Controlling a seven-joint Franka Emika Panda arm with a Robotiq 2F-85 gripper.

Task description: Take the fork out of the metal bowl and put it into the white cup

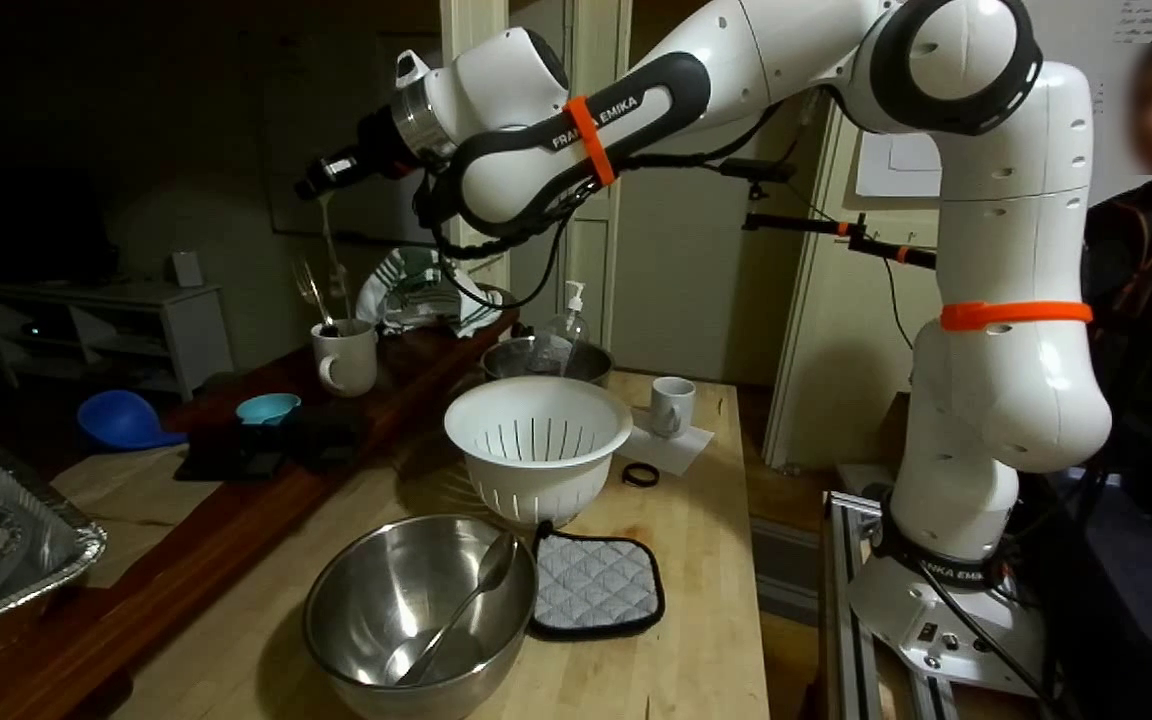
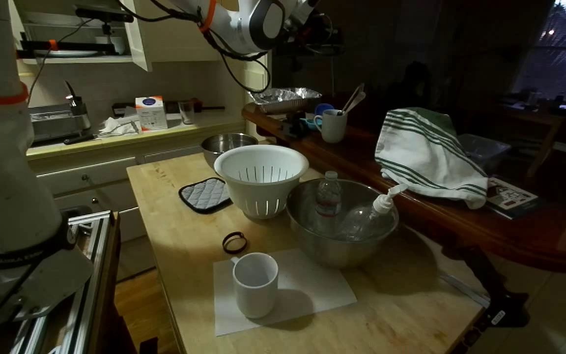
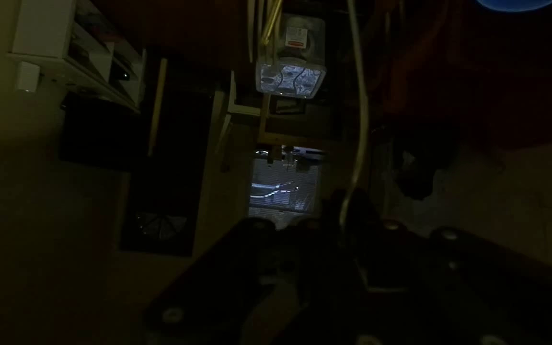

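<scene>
Two metal bowls (image 2: 337, 251) (image 2: 210, 156), two white handled cups (image 2: 256, 292) (image 2: 334, 129), two bottles (image 2: 328, 196) (image 2: 359, 223), one colander (image 2: 262, 196)

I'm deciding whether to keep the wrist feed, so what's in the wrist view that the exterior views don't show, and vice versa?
Only the wrist view shows a label on a clear container and a fan-shaped pattern on a dark panel.
Only the exterior views show the white cup, the metal bowl with the spoon, the colander and the pot holder.
Both share the gripper, holding a thin utensil, and some of a blue ladle.
</scene>
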